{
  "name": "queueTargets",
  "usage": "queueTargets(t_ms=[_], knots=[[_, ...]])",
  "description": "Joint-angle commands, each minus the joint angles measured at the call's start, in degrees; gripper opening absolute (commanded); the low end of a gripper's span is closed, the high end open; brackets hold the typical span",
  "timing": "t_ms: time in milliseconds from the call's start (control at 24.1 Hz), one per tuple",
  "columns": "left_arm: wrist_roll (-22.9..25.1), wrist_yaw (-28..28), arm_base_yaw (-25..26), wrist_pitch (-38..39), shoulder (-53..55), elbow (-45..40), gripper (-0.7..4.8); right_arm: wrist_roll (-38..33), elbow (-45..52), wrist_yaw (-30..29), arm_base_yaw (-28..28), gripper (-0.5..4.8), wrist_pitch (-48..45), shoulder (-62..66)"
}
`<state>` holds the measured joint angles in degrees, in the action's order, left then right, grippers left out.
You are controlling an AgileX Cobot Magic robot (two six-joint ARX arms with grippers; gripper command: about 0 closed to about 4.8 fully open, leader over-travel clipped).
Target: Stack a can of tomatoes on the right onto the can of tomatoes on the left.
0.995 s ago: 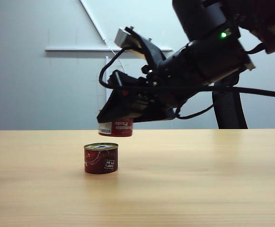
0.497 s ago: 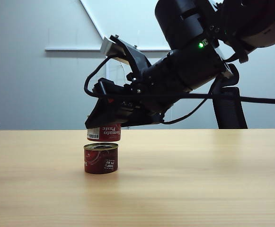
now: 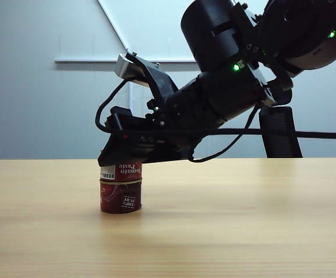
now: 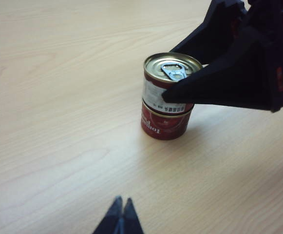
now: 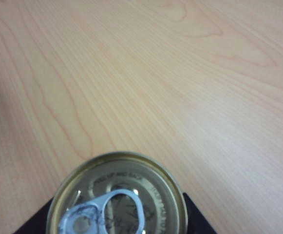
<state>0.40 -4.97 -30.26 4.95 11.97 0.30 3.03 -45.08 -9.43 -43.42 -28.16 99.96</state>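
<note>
Two red cans of tomatoes stand stacked on the wooden table, left of middle in the exterior view. The upper can (image 3: 121,172) rests on the lower can (image 3: 121,198), slightly offset from it. My right gripper (image 3: 119,163) reaches in from the right, opening around the upper can, one finger (image 4: 205,88) on each side. In the right wrist view the can's gold lid (image 5: 117,193) with its pull tab sits between the two fingers (image 5: 198,222). My left gripper (image 4: 121,204) is shut, empty, and hovers well short of the stacked upper can (image 4: 172,73) and lower can (image 4: 164,126).
Bare wooden table (image 3: 243,220) stretches around the stack. A black office chair (image 3: 280,136) stands behind the table's far edge on the right. A black cable (image 3: 306,134) trails off from the right arm.
The right gripper has come down and to the left with its can, from above and right of the standing can to resting on top of it.
</note>
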Motion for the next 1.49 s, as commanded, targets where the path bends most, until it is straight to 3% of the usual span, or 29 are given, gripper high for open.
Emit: queueTargets(t_ms=[41,124,207,332,580,746,788,829,912,1036,1161,1409,1492], knots=[[0.0,-0.2,-0.1,-0.8,0.0,0.2,-0.04,0.0,-0.2,2.8,-0.1,3.73,-1.4,0.2],[0.0,-0.2,-0.1,-0.8,0.0,0.2,-0.04,0.0,-0.2,3.1,0.0,4.45,-2.8,0.2],[0.0,-0.2,-0.1,-0.8,-0.1,0.2,-0.04,0.0,-0.2,3.1,0.0,4.79,-4.5,0.2],[0.0,-0.2,-0.1,-0.8,-0.3,0.2,-0.04,-2.0,-0.2,2.9,-0.1,4.79,-7.7,0.1],[0.0,-0.5,0.6,-0.7,-2.2,0.2,-0.04,-17.0,-0.2,0.4,-0.1,4.79,-13.4,-5.2],[0.0,-4.2,10.2,-0.7,-4.8,0.2,-0.04,-19.4,-0.2,-5.1,0.0,4.79,-13.7,-15.3],[0.0,-4.5,12.7,-0.7,-5.5,0.2,-0.04,-19.5,-0.2,-6.1,0.0,4.05,-13.6,-18.3],[0.0,-4.5,15.2,-0.7,-6.3,0.2,-0.04,-19.5,-0.2,-6.2,0.0,2.97,-13.5,-20.6],[0.0,-3.6,23.0,-0.7,-9.6,0.2,-0.04,-18.9,-0.2,-5.6,0.1,0.01,-12.0,-28.4],[0.0,-3.7,29.2,-1.5,-11.6,0.2,-0.04,-18.8,-0.2,1.3,1.1,-0.09,-7.3,-38.3],[0.0,-3.7,32.1,-1.2,-11.6,0.2,-0.04,-16.5,-0.1,8.2,2.7,-0.09,0.5,-45.4],[0.0,-3.9,33.2,-1.1,-11.6,0.2,-0.04,-9.0,-0.1,24.7,5.6,-0.08,20.9,-56.7],[0.0,-3.9,33.2,-1.1,-11.6,0.2,-0.04,-7.1,-0.1,26.3,6.9,-0.08,26.7,-59.5]])
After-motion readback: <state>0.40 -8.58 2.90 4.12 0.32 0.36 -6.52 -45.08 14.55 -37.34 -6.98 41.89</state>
